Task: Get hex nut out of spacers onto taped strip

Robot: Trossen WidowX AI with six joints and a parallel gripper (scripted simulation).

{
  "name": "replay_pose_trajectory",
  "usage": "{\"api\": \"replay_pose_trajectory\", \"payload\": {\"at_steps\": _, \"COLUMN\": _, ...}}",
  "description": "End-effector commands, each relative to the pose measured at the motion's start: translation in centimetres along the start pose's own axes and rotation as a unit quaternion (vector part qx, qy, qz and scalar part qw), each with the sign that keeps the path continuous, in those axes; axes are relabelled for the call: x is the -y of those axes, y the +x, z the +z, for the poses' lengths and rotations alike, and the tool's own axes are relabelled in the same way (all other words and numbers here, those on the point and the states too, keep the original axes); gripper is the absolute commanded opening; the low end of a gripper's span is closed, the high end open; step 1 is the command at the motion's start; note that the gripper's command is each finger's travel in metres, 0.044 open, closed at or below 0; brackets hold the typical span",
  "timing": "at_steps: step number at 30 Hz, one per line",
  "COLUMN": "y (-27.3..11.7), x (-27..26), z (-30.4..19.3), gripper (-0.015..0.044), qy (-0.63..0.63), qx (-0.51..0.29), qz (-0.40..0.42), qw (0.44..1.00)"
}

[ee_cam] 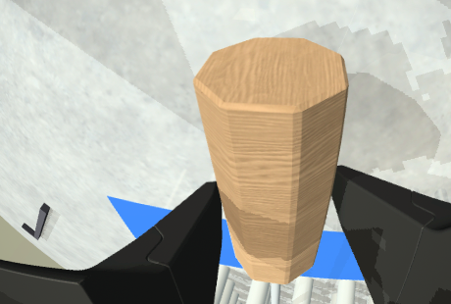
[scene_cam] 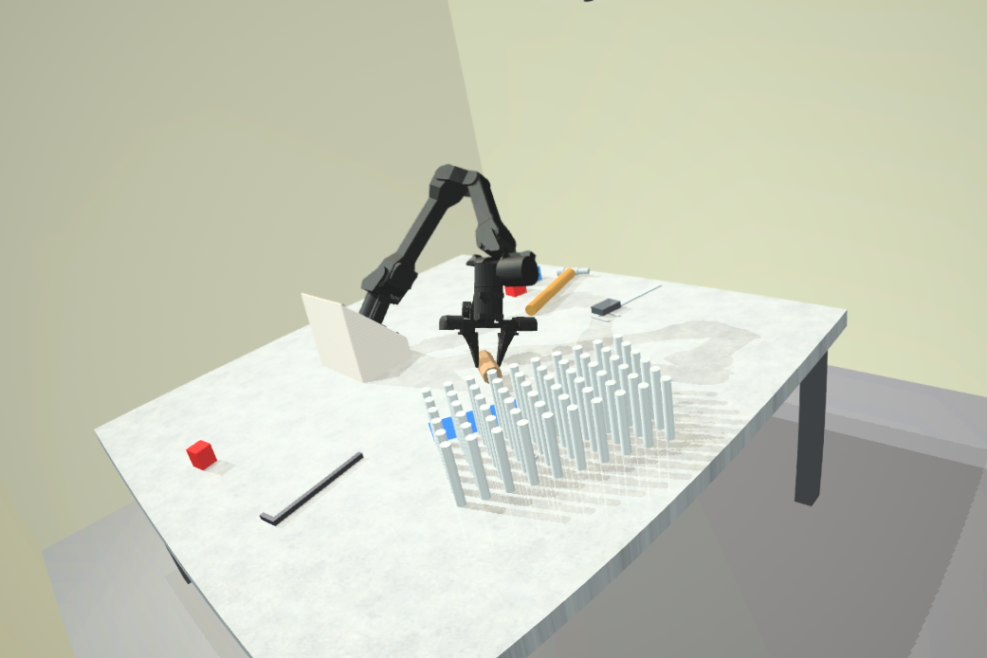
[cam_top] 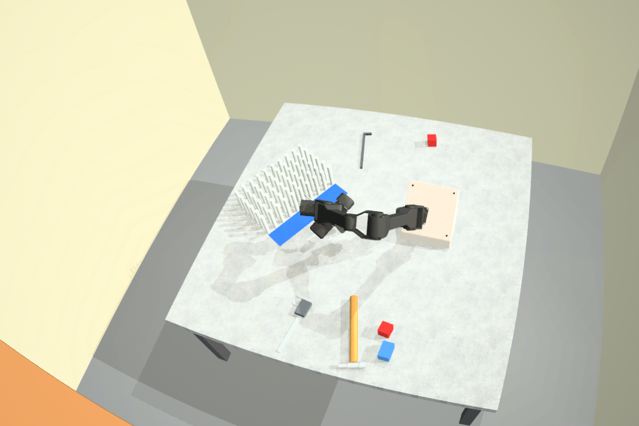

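The gripper (cam_top: 307, 207) (scene_cam: 488, 364) (ee_cam: 275, 186) is clamped on a faceted wooden handle (scene_cam: 487, 365) (ee_cam: 275, 151), its fingers touching both sides. Below it lies the blue taped strip (cam_top: 291, 228) (scene_cam: 451, 427) (ee_cam: 343, 254); just beyond that, the metal spacers (cam_top: 274, 188) (scene_cam: 548, 434) (ee_cam: 304, 290) stand upright. The hex nut is too small or hidden to place. From the handle's far end a thin rod seems to extend, though the view there is poor. Well apart from the gripper, on opposite sides, lie a dark hooked bar (cam_top: 363, 150) (scene_cam: 312, 488) (ee_cam: 41, 222) and a hammer (cam_top: 353, 329) (scene_cam: 550, 290).
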State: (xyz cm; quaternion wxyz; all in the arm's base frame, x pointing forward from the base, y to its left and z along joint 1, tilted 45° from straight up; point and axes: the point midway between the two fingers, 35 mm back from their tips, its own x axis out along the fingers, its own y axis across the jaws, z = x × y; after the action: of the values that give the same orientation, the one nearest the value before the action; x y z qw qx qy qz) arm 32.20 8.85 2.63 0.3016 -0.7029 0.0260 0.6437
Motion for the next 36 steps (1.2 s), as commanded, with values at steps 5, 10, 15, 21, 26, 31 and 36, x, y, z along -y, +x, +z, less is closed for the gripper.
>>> {"api": "replay_pose_trajectory", "payload": {"at_steps": 5, "y": 0.1, "x": 0.2, "z": -0.8, "gripper": 0.0, "qy": -0.002, "qx": -0.003, "qz": -0.003, "qw": 1.0}}
{"api": "replay_pose_trajectory", "payload": {"at_steps": 10, "y": 0.2, "x": 0.2, "z": -1.1, "gripper": 0.0, "qy": -0.003, "qx": -0.003, "qz": -0.003, "qw": 1.0}}
{"api": "replay_pose_trajectory", "payload": {"at_steps": 15, "y": 0.4, "x": 0.2, "z": -1.4, "gripper": 0.0, "qy": -0.003, "qx": -0.003, "qz": -0.003, "qw": 1.0}}
{"api": "replay_pose_trajectory", "payload": {"at_steps": 21, "y": 0.5, "x": 0.2, "z": -1.8, "gripper": 0.0, "qy": -0.003, "qx": -0.003, "qz": -0.003, "qw": 1.0}}
{"api": "replay_pose_trajectory", "payload": {"at_steps": 26, "y": 0.6, "x": 0.2, "z": -2.1, "gripper": 0.0, "qy": -0.003, "qx": -0.003, "qz": -0.003, "qw": 1.0}}
{"api": "replay_pose_trajectory", "payload": {"at_steps": 31, "y": 0.7, "x": 0.2, "z": -2.4, "gripper": 0.0, "qy": -0.003, "qx": -0.003, "qz": -0.003, "qw": 1.0}}
{"api": "replay_pose_trajectory", "payload": {"at_steps": 36, "y": 0.8, "x": 0.2, "z": -2.8, "gripper": 0.0, "qy": -0.003, "qx": -0.004, "qz": -0.003, "qw": 1.0}}
